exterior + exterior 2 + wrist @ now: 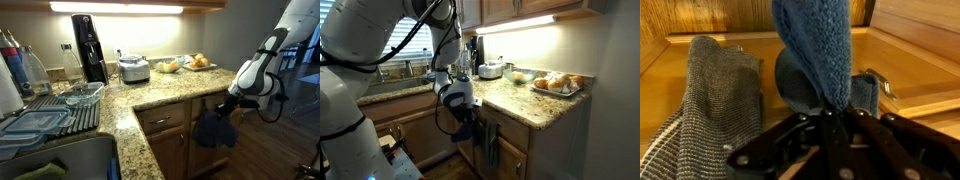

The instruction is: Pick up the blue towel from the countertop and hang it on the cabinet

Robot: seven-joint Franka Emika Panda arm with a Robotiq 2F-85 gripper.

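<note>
While the black two-finger gripper (832,118) is clamped on the fuzzy blue cloth towel (816,45), it dangles before the wooden lower cabinet (165,137) under the speckled granite countertop (170,88).

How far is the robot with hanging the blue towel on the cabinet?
Done: the fluffy blue cloth towel is off the speckled granite countertop. In hand: the black gripper pinches it, and it dangles before the wooden cabinet. Left: draping it over the cabinet and letting go.
</note>
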